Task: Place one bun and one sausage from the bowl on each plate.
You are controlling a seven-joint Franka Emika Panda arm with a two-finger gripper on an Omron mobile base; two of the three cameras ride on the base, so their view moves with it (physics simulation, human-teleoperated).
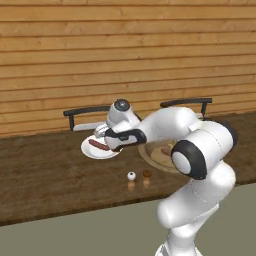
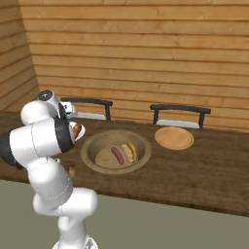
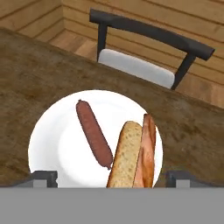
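A white plate (image 3: 52,144) lies right below my hand, carrying a red-brown sausage (image 3: 94,133) and a split tan bun (image 3: 131,155). My gripper (image 3: 112,177) hovers open over the plate's near edge, its fingertips (image 3: 43,177) spread far wider than the bun between them. From the left base view the gripper (image 1: 109,145) hangs over the plate (image 1: 92,151) and its sausage (image 1: 98,145). To the right sits the wooden bowl (image 2: 87,151), which holds one sausage (image 2: 117,155) and one bun (image 2: 130,151). My arm partly hides the bowl (image 1: 146,154) in the left base view.
A flat tan round dish (image 2: 174,137) lies right of the bowl. A white shaker (image 1: 131,175) and a brown shaker (image 1: 147,173) stand near the counter's front edge. Two dark chairs (image 2: 87,104) (image 2: 180,112) stand behind the counter, before a wood-plank wall.
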